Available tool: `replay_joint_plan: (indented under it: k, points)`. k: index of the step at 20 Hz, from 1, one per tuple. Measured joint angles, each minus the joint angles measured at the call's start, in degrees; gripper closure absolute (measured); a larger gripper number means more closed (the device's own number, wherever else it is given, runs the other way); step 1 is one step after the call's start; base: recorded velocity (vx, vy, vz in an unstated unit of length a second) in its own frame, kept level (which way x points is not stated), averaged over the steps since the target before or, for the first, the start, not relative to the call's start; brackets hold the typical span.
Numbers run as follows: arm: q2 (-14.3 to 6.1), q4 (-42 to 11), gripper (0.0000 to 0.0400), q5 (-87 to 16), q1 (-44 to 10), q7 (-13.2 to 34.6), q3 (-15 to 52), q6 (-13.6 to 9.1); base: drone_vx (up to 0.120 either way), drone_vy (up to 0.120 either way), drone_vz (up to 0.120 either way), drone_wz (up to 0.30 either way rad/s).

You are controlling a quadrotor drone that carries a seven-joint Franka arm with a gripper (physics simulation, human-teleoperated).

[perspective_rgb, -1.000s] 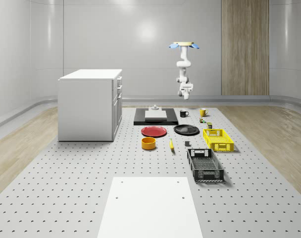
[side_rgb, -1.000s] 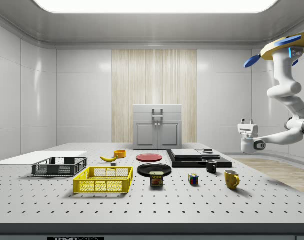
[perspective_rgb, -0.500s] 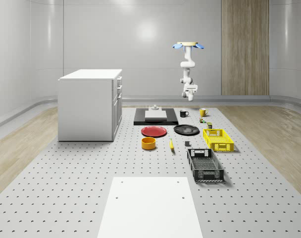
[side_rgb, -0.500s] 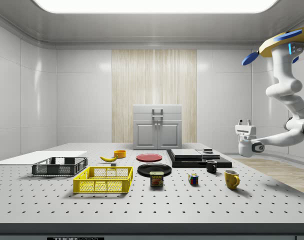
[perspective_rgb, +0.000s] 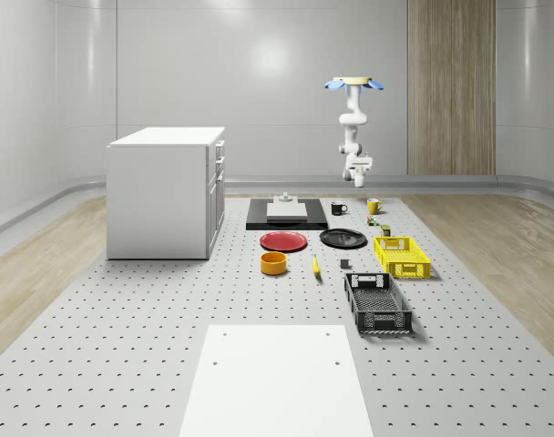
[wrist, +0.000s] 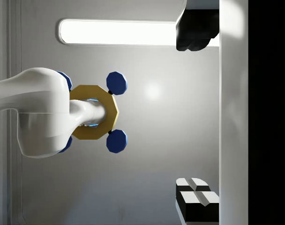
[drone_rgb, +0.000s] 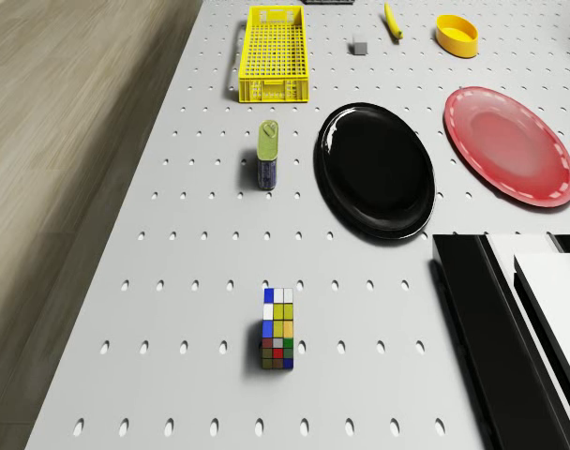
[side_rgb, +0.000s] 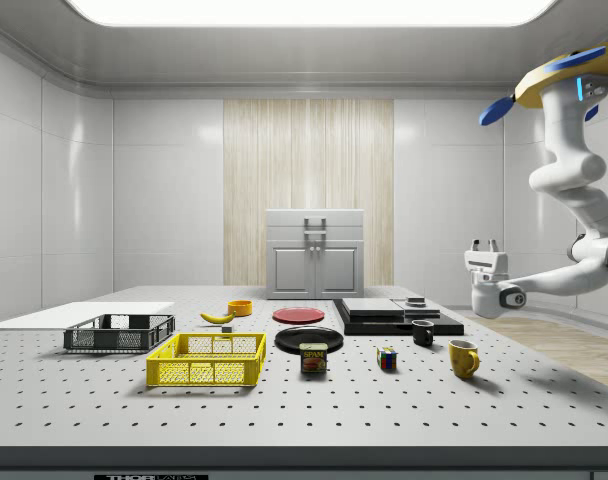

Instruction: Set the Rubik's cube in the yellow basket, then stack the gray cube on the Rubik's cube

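The Rubik's cube (drone_rgb: 277,328) (side_rgb: 387,358) (perspective_rgb: 372,219) sits on the perforated table near the far end. The yellow basket (drone_rgb: 274,53) (side_rgb: 208,360) (perspective_rgb: 402,256) stands further along the table with nothing in it. A small gray cube (drone_rgb: 360,46) (perspective_rgb: 344,264) lies on the table beside the basket. The drone (perspective_rgb: 354,84) (side_rgb: 574,85) hovers high over the table's far end. Its arm hangs down and bends so that the gripper (side_rgb: 483,244) (wrist: 196,117) points up at the ceiling, open and holding nothing, well above and beyond the Rubik's cube.
A tin can (drone_rgb: 267,155) lies between the Rubik's cube and the basket. Close by are a black plate (drone_rgb: 375,169), a red plate (drone_rgb: 508,145), a yellow mug (side_rgb: 463,358), a black mug (side_rgb: 422,333) and a black platform (perspective_rgb: 286,213). A black basket (perspective_rgb: 377,303) and a white cabinet (perspective_rgb: 166,191) stand further off.
The drone and arm have drifted toward the whole-scene view's right and slightly toward the side view's left. The gripper stays open and the objects on the table have not moved.
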Motion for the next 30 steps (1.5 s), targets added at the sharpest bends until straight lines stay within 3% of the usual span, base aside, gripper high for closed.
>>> replay_joint_plan:
  k: [5, 20, 30]
  points:
    - [-0.1, -0.1, 0.0000, -0.1, 0.0, 0.0, 0.1, 0.2, 0.120, 0.120, 0.000, 0.000]
    - [-0.6, -0.6, 0.0000, -2.5, -0.6, 0.3, 1.8, 0.9, 0.120, 0.013, 0.000, 0.000]
    - [-1.2, -2.2, 0.0000, -14.0, -3.1, 1.9, 10.0, 1.5, 0.120, 0.000, 0.000, 0.000]
